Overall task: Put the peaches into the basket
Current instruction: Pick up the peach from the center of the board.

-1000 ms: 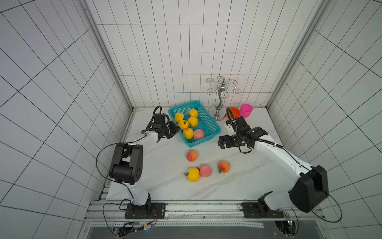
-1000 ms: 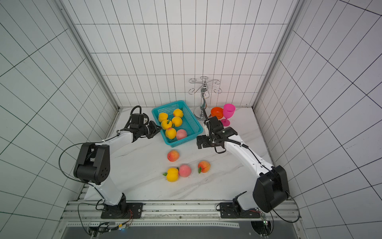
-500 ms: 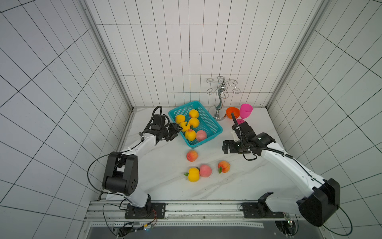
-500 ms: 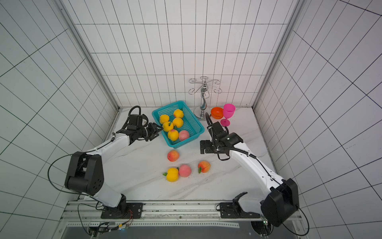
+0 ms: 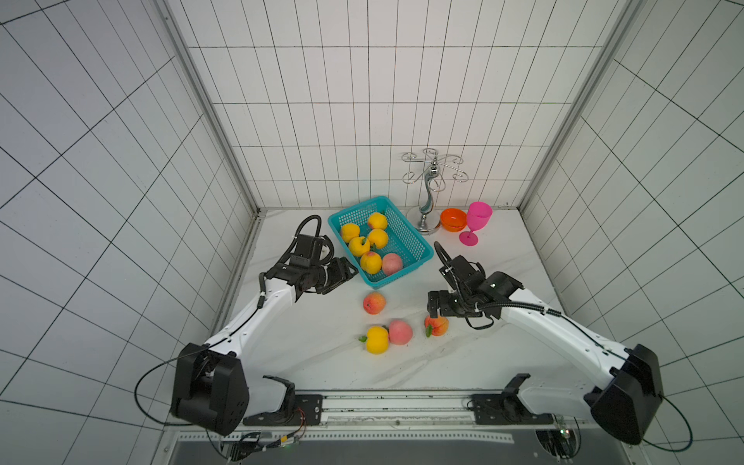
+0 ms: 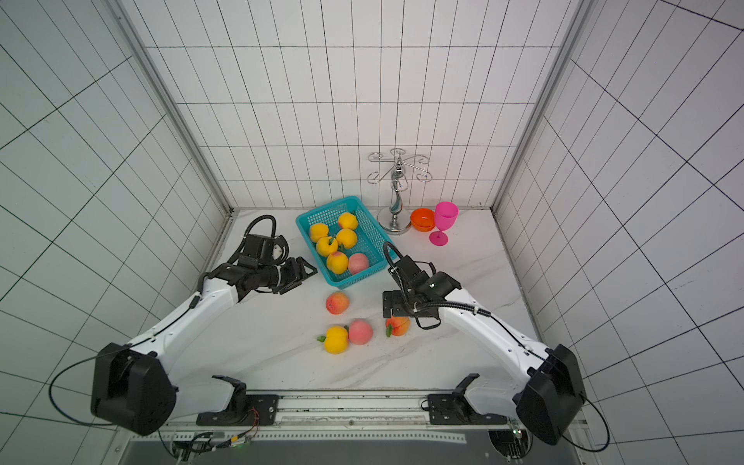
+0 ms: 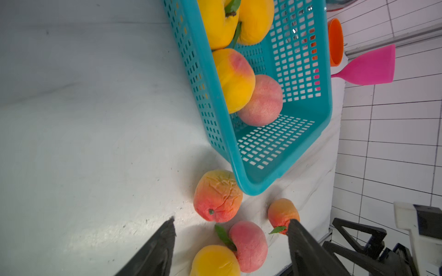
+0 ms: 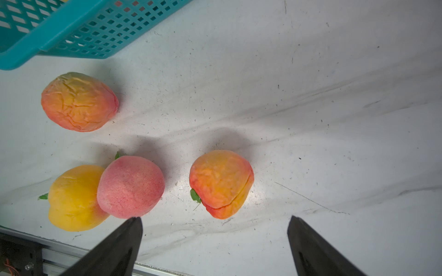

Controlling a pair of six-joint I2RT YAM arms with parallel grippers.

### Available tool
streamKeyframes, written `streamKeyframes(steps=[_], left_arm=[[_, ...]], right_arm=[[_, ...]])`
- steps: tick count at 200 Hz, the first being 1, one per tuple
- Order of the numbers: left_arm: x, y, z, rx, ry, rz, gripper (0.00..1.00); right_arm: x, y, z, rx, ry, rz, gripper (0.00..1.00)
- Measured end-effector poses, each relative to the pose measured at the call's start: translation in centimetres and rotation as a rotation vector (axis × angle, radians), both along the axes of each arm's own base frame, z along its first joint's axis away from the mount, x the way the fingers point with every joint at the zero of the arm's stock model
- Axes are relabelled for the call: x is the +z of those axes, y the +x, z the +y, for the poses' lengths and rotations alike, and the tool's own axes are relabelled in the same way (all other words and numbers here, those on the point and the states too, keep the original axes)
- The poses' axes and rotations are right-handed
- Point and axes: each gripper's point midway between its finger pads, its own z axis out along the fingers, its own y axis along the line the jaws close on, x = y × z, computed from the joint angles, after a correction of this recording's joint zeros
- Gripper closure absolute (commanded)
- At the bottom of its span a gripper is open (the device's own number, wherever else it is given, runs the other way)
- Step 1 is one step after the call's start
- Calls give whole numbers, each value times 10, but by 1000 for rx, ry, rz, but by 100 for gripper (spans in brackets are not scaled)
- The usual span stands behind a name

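Right wrist view: we hover right gripper (image 8: pixel 214 218), jaws spread, over orange-red peach (image 8: pixel 221 182) near worktop's (image 8: pixel 334 95) front edge, to straddle it; left gripper (image 7: pixel 231 219) jaws spread, empty.

The teal mesh basket (image 5: pixel 407 240) stands upright, askew, near the worktop's (image 5: pixel 322 362) back edge. In it lie 6 peaches (image 5: pixel 370 261): 5 yellow, 1 pink. 4 more lie mid-worktop before its near corner: a wrinkled orange-red peach (image 5: pixel 374 302) nearest it, a yellow peach (image 5: pixel 377 340) touching a pink peach (image 5: pixel 400 331), and a leafed orange peach (image 5: pixel 437 326) just beside them.
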Motion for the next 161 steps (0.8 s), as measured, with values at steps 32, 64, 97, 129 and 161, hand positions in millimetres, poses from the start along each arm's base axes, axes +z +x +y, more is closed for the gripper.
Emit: streamKeyframes(steps=[32, 64, 97, 129, 161], left_arm=[[-4, -33, -8, -74, 55, 12, 16], [-9, -57, -14, -137, 84, 15, 16], [-14, -72, -17, -171, 84, 17, 16], [-16, -76, -20, -186, 82, 22, 17], [-14, -75, -23, -192, 70, 14, 18]], right_arm=[[-20, -6, -2, -16, -6, 25, 1], [-32, -8, 0, -24, 6, 29, 1], [-45, -9, 4, -22, 18, 38, 1], [-57, -6, 8, -17, 11, 58, 1], [-71, -3, 13, -7, -3, 86, 1]])
